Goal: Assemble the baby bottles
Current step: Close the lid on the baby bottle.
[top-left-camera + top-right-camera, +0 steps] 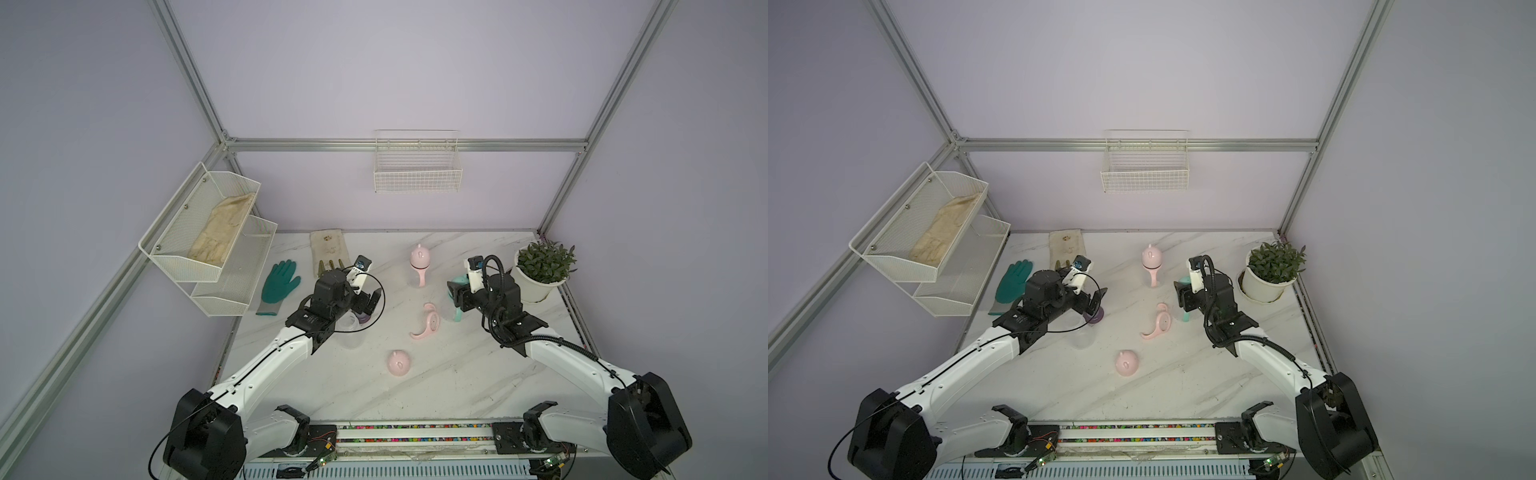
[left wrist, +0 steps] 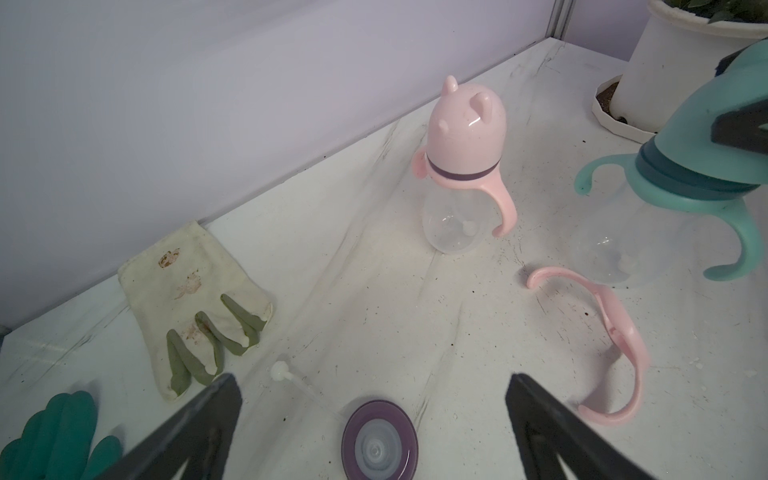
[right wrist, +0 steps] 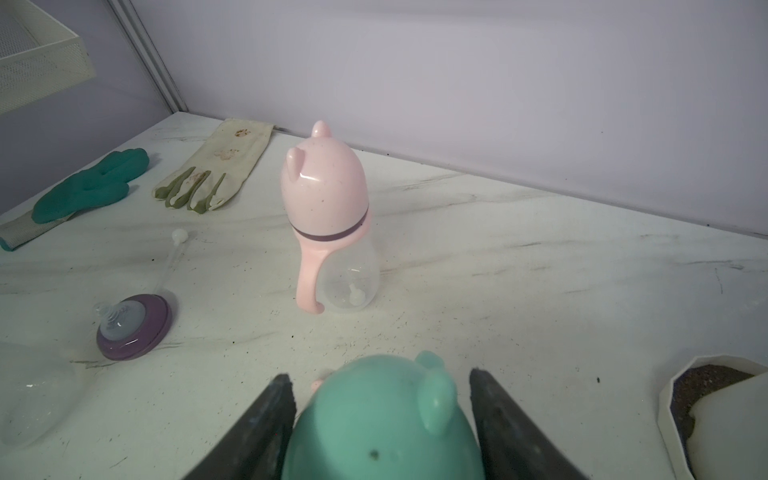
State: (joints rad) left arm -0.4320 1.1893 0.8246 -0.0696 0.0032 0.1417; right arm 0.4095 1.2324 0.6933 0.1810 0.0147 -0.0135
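Observation:
A pink baby bottle [image 1: 419,266] [image 3: 332,224] stands capped at the back of the marble table. My right gripper [image 1: 455,291] [image 3: 380,378] is part open around the mint eared cap of the mint bottle [image 2: 685,174] [image 3: 382,424], which stands upright with its handles on. My left gripper [image 1: 368,303] [image 2: 372,382] hangs open high above a purple nipple collar [image 2: 379,440] [image 3: 133,326] that lies on the table with a thin straw [image 2: 286,374]. A clear bottle body [image 1: 353,332] [image 3: 29,399] sits beside the left wrist. A loose pink handle ring [image 1: 428,324] [image 2: 615,332] and a pink dome cap [image 1: 399,362] lie mid-table.
A white plant pot [image 1: 540,274] stands close behind the right arm. A green glove [image 1: 278,286] and a stained white glove [image 1: 328,251] lie at the back left. A mesh shelf [image 1: 208,237] hangs on the left wall, a wire basket [image 1: 417,166] on the back wall.

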